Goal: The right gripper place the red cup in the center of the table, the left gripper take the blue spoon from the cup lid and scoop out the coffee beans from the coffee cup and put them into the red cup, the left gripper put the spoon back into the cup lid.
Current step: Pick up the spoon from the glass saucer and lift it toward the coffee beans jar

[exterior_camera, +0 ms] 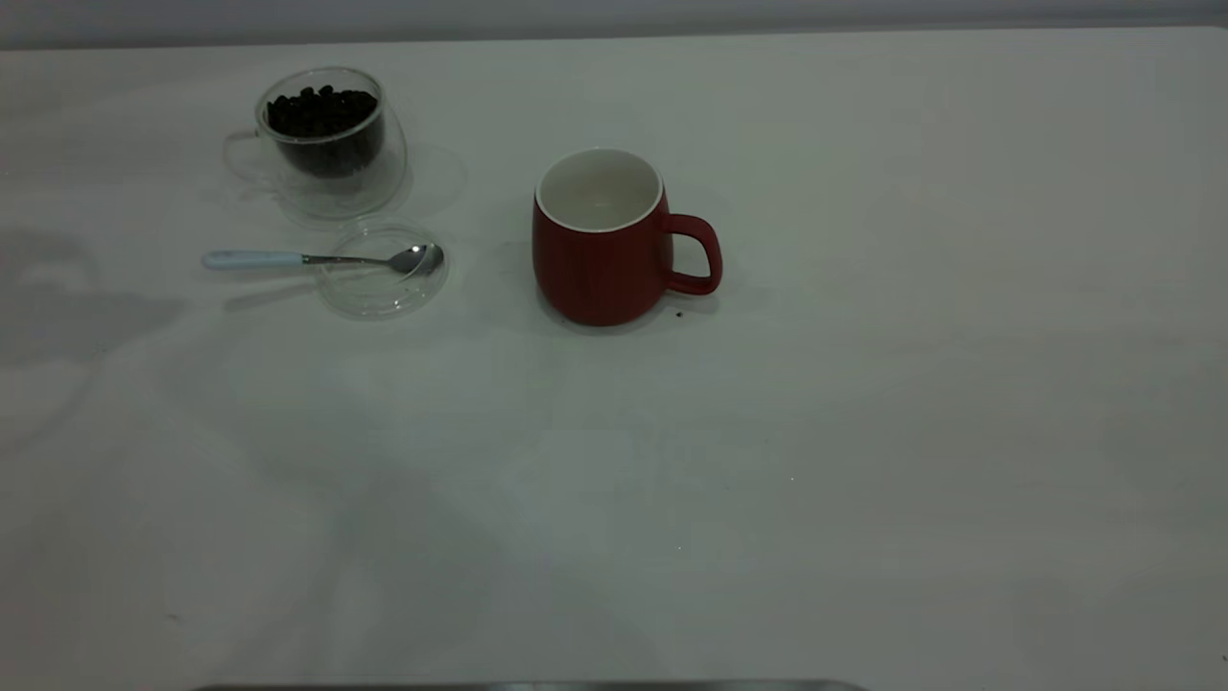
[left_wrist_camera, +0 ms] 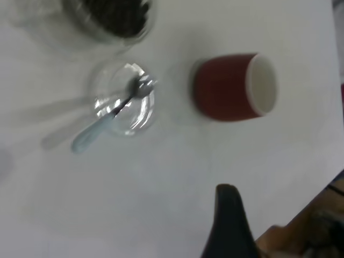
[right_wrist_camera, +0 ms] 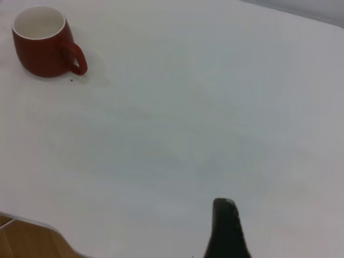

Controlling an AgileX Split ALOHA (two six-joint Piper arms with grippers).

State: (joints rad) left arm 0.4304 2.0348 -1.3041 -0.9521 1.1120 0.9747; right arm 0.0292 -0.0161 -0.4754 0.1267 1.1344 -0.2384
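Mug near mid-table, spoon on lid, both grippers held clear above the table.

The near half of the table (exterior_camera: 863,499) lies bare from left edge to right edge; the right half is open too, back to the far edge; further in, just left of centre, the red cup (exterior_camera: 602,240) stands upright, handle toward the right edge, white inside showing; well left of it the cup lid (exterior_camera: 382,274) lies flat, the blue spoon (exterior_camera: 317,259) across it, bowl on the lid, handle past its rim toward the left edge; just behind, near the far-left corner, the coffee cup (exterior_camera: 326,144) holds coffee beans (exterior_camera: 321,110); one finger each of the left gripper (left_wrist_camera: 231,226) and right gripper (right_wrist_camera: 226,231) shows, so I cannot tell their width.
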